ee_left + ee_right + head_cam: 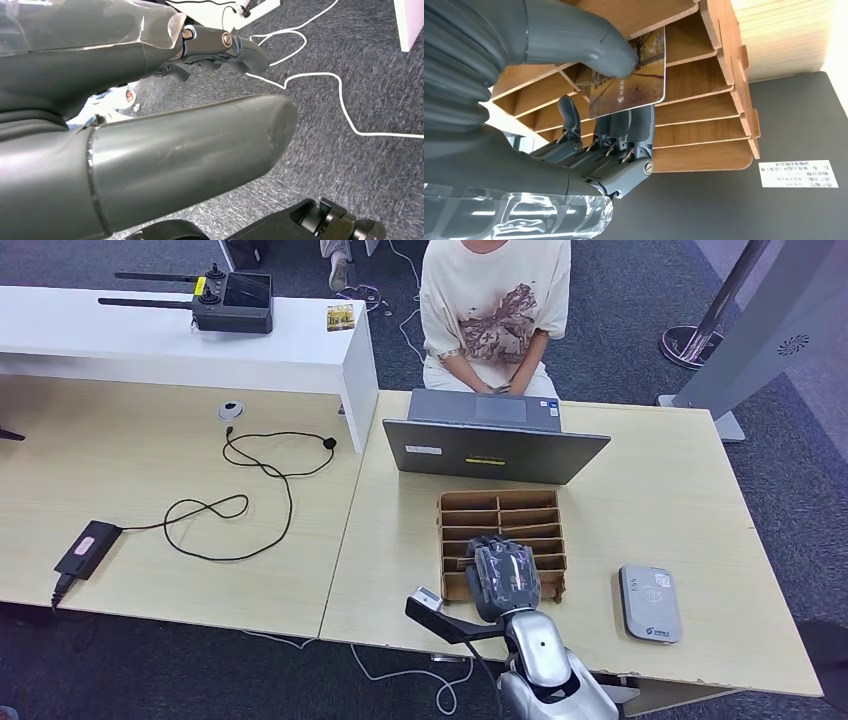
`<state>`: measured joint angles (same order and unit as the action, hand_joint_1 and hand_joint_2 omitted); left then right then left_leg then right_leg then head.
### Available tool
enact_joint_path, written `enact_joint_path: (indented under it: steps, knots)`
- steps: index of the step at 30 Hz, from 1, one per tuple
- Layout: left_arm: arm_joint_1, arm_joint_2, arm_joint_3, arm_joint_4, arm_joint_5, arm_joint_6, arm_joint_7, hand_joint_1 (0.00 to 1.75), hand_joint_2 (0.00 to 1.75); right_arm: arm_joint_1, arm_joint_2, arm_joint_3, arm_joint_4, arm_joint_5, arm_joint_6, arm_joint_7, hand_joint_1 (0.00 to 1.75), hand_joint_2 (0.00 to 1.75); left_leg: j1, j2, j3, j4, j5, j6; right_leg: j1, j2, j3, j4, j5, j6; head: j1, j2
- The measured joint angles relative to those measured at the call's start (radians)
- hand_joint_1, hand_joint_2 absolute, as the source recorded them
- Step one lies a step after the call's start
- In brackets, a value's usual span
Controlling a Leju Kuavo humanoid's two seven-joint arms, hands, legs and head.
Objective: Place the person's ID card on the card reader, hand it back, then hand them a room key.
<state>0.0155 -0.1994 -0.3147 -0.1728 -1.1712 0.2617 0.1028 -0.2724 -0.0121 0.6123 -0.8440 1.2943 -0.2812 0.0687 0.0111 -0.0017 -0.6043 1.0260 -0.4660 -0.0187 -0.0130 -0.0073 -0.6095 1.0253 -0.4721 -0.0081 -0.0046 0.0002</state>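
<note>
Fingers (pixel 634 127) and thumb of the right hand (pixel 503 575) pinch a thin, stiff, slippery photo-printed key card (pixel 634 82) at its near edge inside the brown wooden slotted rack (pixel 704 100).

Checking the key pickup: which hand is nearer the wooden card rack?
Right. The right hand is over the wooden card rack, pinching a room key card at its slots. The left hand hangs over the carpet, away from the rack.

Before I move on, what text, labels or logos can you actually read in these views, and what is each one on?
None can be read for certain.
Card pinched by the right hand: a few printed characters, upside down, too small.
White sticker on the laptop lid: lines of print, upside down, too blurred.
Card reader: small blue logo, unreadable.
</note>
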Motion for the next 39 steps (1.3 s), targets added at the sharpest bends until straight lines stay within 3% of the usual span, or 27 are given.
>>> enact_joint_path:
  steps: [12,30,39]
  knots:
    - [-0.002,0.006,-0.008,0.0,0.0,-0.005,-0.019,0.0,0.0,-0.006,0.01,0.0,0.019,0.0,-0.013,0.003,1.22,1.75,0.0,0.0,0.001,0.0,0.0,0.0,0.0,0.0,0.001,0.0,0.0,0.0,0.0,0.0]
    - [-0.002,0.01,-0.013,0.0,0.0,-0.005,-0.02,0.0,0.0,-0.006,0.016,-0.009,0.026,0.001,-0.018,0.012,1.53,1.75,0.0,0.001,0.001,0.0,0.0,0.0,0.0,0.001,0.001,0.0,0.0,0.0,0.0,0.0]
    - [-0.001,0.006,-0.014,0.0,0.0,-0.003,0.001,0.0,0.0,-0.005,0.016,-0.014,0.019,0.003,-0.013,0.012,1.52,1.75,0.0,0.001,0.001,0.0,0.0,0.0,0.0,0.001,0.001,0.0,0.0,0.0,0.0,0.0]
